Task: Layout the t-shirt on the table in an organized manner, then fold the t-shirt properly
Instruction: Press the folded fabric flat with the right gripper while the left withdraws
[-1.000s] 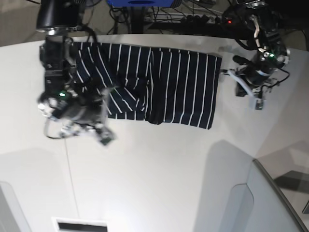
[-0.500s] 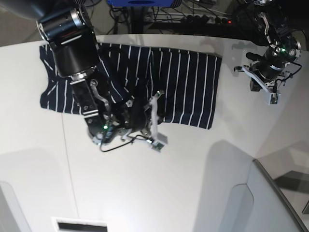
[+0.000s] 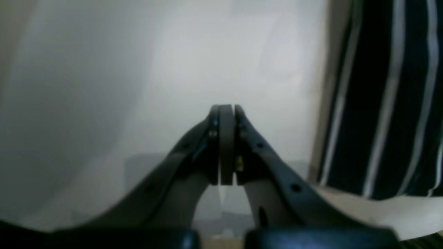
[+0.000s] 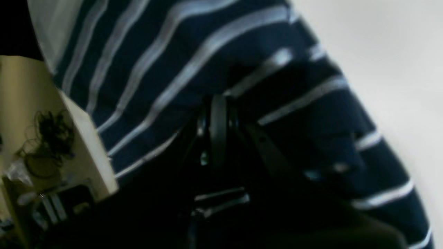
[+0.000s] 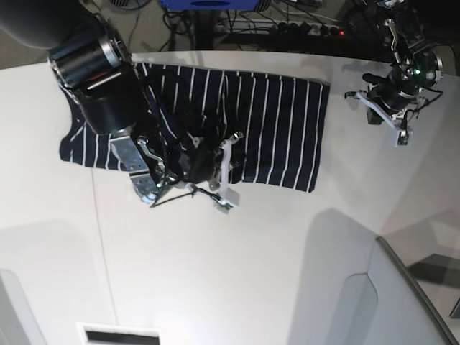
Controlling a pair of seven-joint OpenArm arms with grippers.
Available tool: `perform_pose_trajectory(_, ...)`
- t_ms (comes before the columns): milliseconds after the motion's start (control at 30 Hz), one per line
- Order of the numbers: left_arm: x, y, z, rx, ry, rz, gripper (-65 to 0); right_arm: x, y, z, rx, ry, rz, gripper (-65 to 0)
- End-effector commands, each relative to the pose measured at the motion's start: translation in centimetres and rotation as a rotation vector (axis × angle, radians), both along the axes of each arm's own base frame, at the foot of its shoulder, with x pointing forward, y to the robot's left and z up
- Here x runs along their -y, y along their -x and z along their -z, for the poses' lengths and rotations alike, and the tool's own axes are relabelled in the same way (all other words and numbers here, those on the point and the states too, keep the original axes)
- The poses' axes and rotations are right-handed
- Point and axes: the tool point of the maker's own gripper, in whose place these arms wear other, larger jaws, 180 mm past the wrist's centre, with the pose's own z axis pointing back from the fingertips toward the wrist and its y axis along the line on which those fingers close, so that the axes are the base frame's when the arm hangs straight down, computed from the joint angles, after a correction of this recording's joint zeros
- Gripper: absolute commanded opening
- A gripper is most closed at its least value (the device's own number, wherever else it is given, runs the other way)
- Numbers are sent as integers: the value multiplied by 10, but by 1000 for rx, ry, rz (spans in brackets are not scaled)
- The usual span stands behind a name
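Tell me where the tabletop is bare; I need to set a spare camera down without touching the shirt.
Bare table runs below the t-shirt, from its lower hem to the near edge. The strip between the shirt's right edge and the left pincer is narrow. The right pincer crowds the shirt's lower middle.

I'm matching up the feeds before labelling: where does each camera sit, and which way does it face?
Base: overhead, looking down on the table, the t-shirt and both arms.
Left wrist: on the left arm, looking past the shut left gripper at bare table, the shirt's edge to one side.
Right wrist: on the right arm, close over striped fabric, right gripper shut above it; no grip visible.
All three show the t-shirt.
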Motion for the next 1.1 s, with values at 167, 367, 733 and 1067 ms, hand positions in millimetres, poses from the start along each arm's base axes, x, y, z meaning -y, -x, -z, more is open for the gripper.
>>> perform_pose_trajectory(167, 8, -13, -8, 50, 19, 25, -650, -5, -17, -13, 38, -39, 39, -638)
perform_pose_trajectory(367, 34, -31, -21, 148, 169, 38, -650, -19, -21, -40, 135, -80, 26, -638)
perform_pose_trajectory(733, 130, -76, -36, 225, 378, 239, -650, -12, -22, -46, 158, -43, 1, -638)
perform_pose_trajectory(1067, 117, -64, 13, 149, 431, 168, -650, 6, -10, -8, 59, -37, 70, -638)
